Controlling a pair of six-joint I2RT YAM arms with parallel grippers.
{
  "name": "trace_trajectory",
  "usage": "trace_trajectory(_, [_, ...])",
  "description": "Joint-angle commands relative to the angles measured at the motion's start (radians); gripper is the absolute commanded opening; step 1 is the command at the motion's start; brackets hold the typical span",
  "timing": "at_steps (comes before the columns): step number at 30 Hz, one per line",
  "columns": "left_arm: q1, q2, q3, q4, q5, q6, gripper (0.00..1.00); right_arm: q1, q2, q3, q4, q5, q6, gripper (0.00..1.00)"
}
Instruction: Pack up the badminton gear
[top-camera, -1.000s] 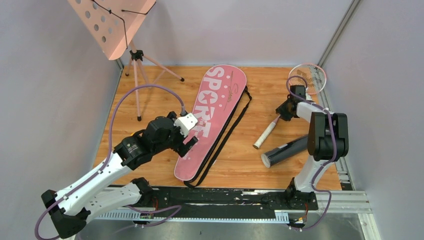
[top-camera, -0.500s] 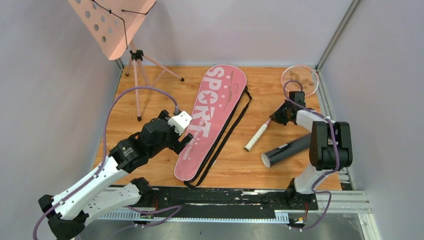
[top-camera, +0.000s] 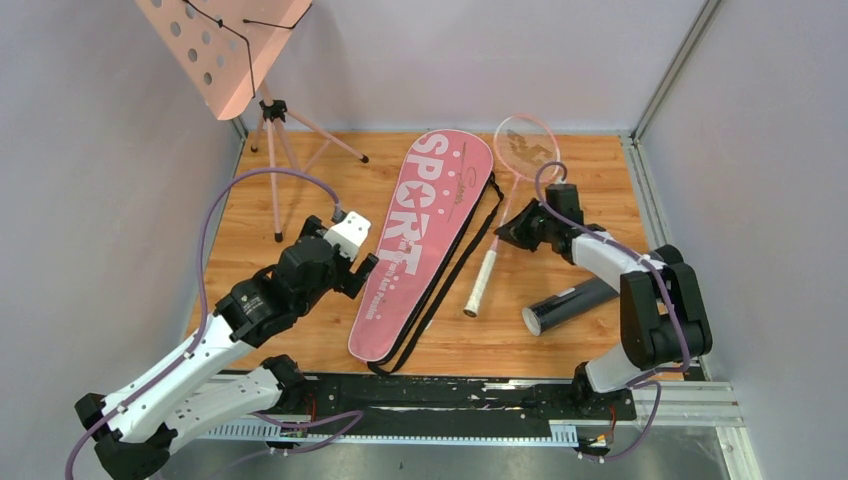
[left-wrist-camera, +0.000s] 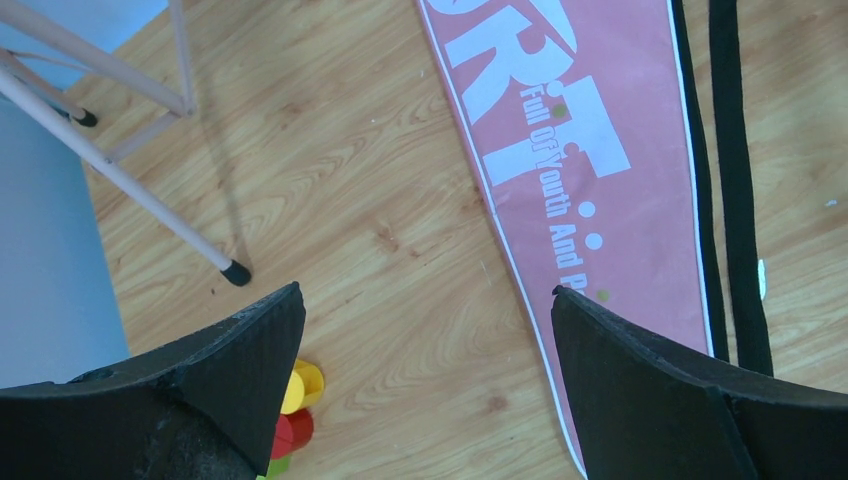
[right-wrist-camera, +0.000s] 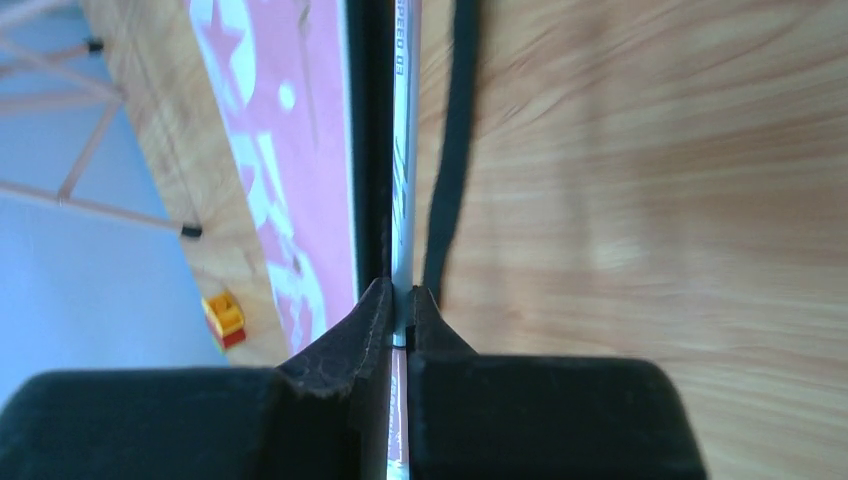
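Status: left gripper (left-wrist-camera: 425, 300) spread wide, empty, hovering just left of bag (top-camera: 420, 235). Bag lies flat, centre. Right gripper (right-wrist-camera: 400, 300) clamped on racket (top-camera: 480, 285) shaft, just right of straps (top-camera: 455, 270). You: carry racket low, avoid snagging straps, pin bag with left.

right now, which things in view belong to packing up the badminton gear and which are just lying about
Belongs to the job: long pink racket bag lettered SPORT; pink-framed racket with white handle, shaft pinched in the right fingers; black cylindrical tube.
Just lying about: pink perforated music stand on tripod legs; small yellow and red blocks.
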Motion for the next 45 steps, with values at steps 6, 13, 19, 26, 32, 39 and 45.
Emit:
trace_trajectory(6, [0.004,0.059,0.027,0.027,0.135,-0.173,0.95,0.314,0.016,-0.067,0.240,0.043,0.196,0.00])
trace_trajectory(13, [0.003,0.138,-0.065,0.208,0.366,-0.301,0.91,0.454,0.164,-0.011,0.331,0.059,0.312,0.00])
trace_trajectory(19, [0.003,0.240,-0.154,0.374,0.523,-0.336,0.91,0.482,0.166,-0.018,0.376,0.066,0.349,0.00])
trace_trajectory(26, [-0.004,0.300,-0.225,0.507,0.527,-0.323,0.91,0.485,0.138,-0.049,0.433,0.031,0.385,0.00])
trace_trajectory(32, [-0.048,0.428,-0.206,0.479,0.479,-0.268,0.88,0.487,0.136,-0.042,0.426,0.036,0.387,0.00])
trace_trajectory(39, [-0.075,0.537,-0.163,0.428,0.373,-0.266,0.77,0.490,0.091,-0.082,0.443,0.033,0.393,0.00])
trace_trajectory(45, [-0.080,0.530,-0.189,0.473,0.348,-0.270,0.58,0.489,0.074,-0.108,0.488,0.038,0.335,0.00])
